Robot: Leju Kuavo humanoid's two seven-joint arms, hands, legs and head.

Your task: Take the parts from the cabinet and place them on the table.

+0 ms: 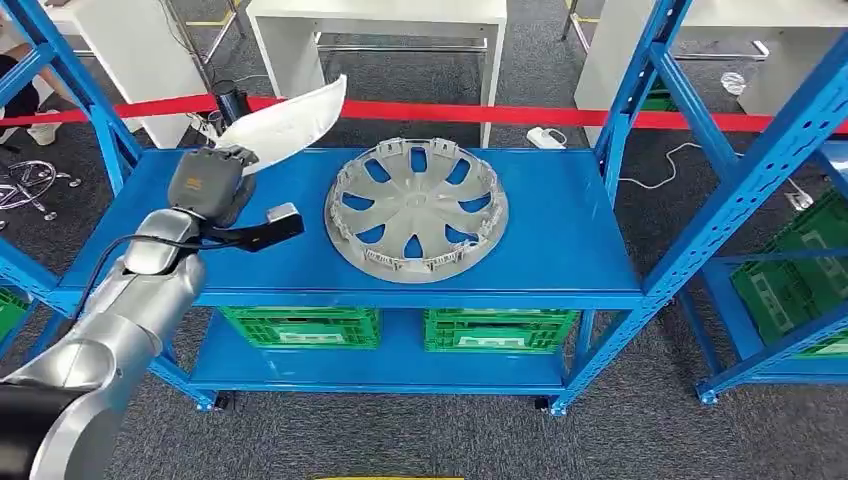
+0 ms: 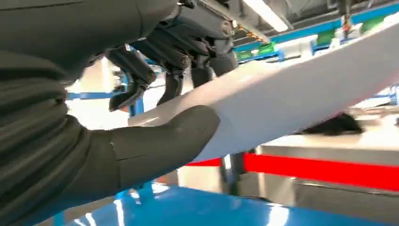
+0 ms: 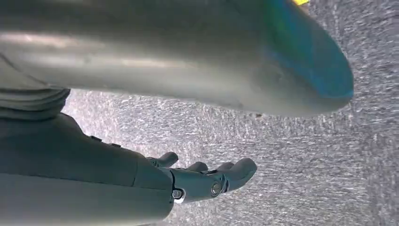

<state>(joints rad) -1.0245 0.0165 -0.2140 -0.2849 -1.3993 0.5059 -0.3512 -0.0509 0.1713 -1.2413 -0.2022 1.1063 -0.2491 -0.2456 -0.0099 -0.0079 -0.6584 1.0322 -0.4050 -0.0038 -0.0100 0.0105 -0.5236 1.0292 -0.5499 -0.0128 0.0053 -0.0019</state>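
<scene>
No legible brand or label on any item. Left hand (image 1: 212,182): thumb and fingers clamped on a white curved panel (image 1: 285,124), raised over the blue shelf top (image 1: 560,230); grey wheel cover (image 1: 416,208) lies flat there, green crates (image 1: 300,326) below. Right hand (image 3: 207,181): fingers loosely apart, empty, over grey carpet (image 3: 306,160).

Left arm (image 1: 120,320): silver, entering from lower left of the head view, extended forward and up toward the upper left. Left hand (image 1: 212,185): raised, thumb (image 2: 160,141) pressed along a long white part (image 1: 285,125), dark fingers (image 2: 174,52) curled over its far side. Right hand (image 3: 202,181): hanging, fingers loosely extended and apart, holding nothing.
</scene>
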